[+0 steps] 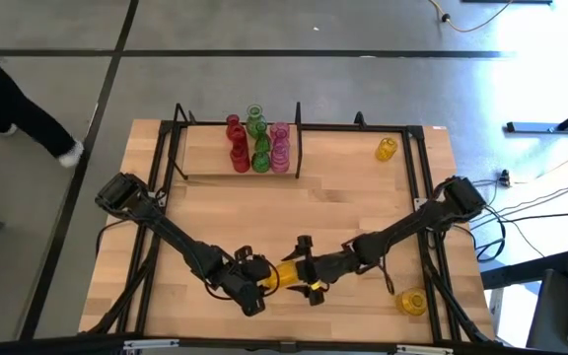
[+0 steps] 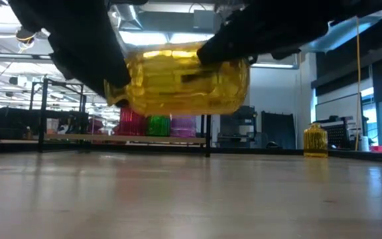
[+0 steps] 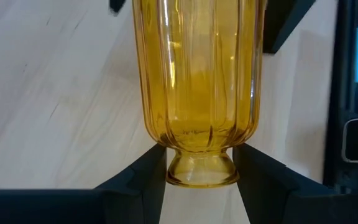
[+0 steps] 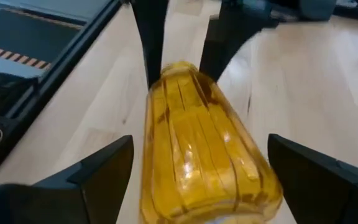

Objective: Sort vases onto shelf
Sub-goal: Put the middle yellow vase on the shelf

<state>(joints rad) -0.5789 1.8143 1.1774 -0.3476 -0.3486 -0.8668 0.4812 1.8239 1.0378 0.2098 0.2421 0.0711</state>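
Both arms meet bottom-center: left gripper (image 3: 199, 177) pinches a ribbed translucent yellow glass vase's (image 3: 197, 81) neck, right gripper (image 4: 194, 171) spread wide around it.

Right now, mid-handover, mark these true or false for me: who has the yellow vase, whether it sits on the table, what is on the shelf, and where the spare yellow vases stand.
1. The left gripper is shut on the neck of the yellow vase. True.
2. The right gripper also clamps that vase. False: its fingers stand wide on either side of the body, apart from the glass.
3. The held vase rests on the table. False: in the low view it hangs on its side above the wood.
4. Red, green and pink vases stand together on the shelf. True.
5. Two other yellow vases stand on the table's right side, one far, one near. True.
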